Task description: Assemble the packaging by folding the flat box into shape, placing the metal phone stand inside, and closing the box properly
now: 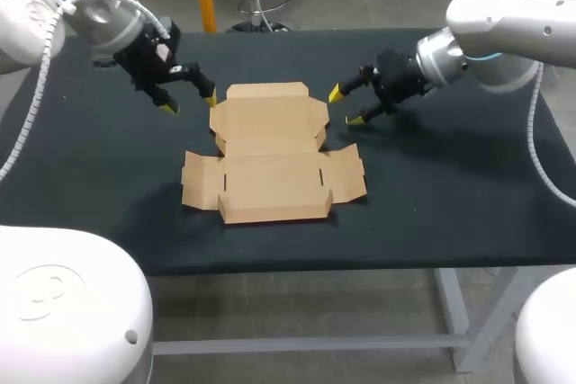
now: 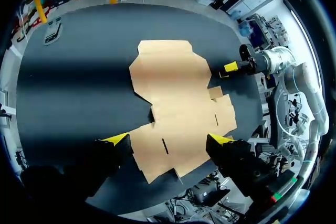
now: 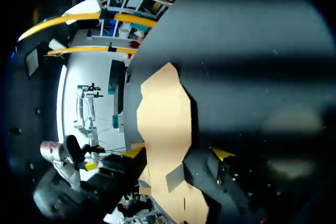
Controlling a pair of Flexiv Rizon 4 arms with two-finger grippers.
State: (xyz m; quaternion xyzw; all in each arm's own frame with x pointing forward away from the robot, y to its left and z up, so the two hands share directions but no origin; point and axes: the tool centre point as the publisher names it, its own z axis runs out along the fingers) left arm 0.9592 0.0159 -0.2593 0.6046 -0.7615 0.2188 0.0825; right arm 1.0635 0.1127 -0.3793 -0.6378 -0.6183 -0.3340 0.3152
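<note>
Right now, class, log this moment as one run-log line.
box: flat, unfolded | left fingers: open, empty | right fingers: open, empty | small grey thing: on table, far edge, can't tell what it is

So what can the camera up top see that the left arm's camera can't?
Only the top camera shows the left arm itself, coming in over the table. Only the left arm's camera shows a small grey thing near the table's far edge; I cannot tell what it is. Both show the flat box lying unfolded, with the open left claw at one side of it and the open right claw at the other.
</note>
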